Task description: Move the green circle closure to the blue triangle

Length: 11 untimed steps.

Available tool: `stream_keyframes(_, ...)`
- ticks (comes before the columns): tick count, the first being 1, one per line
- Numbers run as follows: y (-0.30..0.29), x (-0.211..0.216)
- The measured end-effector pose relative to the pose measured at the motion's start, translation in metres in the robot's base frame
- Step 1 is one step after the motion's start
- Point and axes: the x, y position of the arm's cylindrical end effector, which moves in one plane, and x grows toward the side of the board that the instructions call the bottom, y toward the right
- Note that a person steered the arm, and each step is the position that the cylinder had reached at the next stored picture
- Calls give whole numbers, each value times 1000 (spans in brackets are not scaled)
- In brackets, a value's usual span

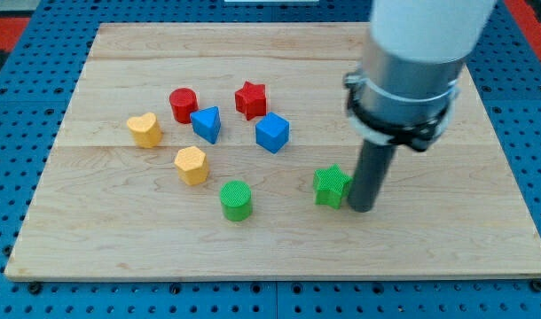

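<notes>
The green circle (236,199) stands on the wooden board below the middle of the view. The blue triangle (206,123) sits above it and a little to the left, next to the red circle (183,105). The yellow hexagon (191,165) lies between the two, slightly to the left. My tip (362,209) rests on the board at the right, just right of the green star (331,186) and almost touching it. The tip is well to the right of the green circle.
A red star (250,99) and a blue cube (272,132) sit right of the blue triangle. A yellow heart (145,129) lies at the left. The board (93,230) rests on a blue pegboard table.
</notes>
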Motion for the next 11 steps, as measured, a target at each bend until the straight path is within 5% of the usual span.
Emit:
stream_keyframes(2, -44, -34)
stream_keyframes(4, -50, 32)
stream_keyframes(5, -98, 32)
stream_keyframes(7, -105, -18)
stream_keyframes(8, -103, 34)
stream_keyframes(11, -133, -14)
